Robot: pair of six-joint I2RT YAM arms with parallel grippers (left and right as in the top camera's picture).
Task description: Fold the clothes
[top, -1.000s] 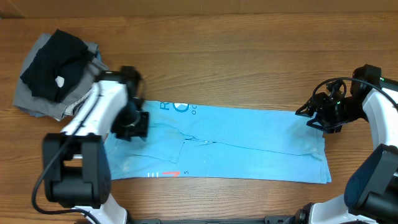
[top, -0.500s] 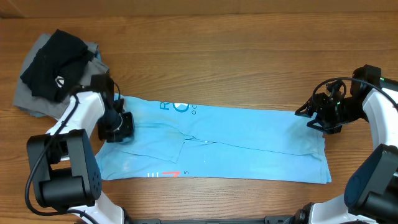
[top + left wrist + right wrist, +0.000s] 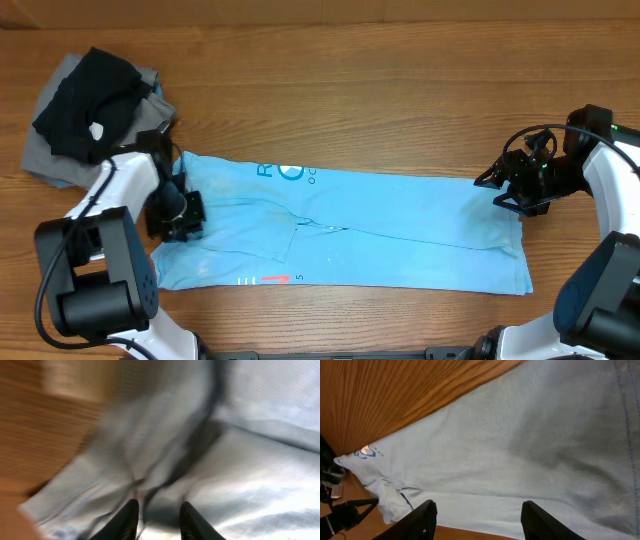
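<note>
Both claws hung released over the light blue T-shirt (image 3: 400, 215): left gripper (image 3: 159, 521) above a crease, right gripper (image 3: 481, 522) above flat cloth. Pinching the edges nearest each set of fingertips, evenly, looked best.

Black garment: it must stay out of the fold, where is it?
The black garment sits upper left in the overhead view, atop the grey garment, beyond the left end of the blue T-shirt.
</note>
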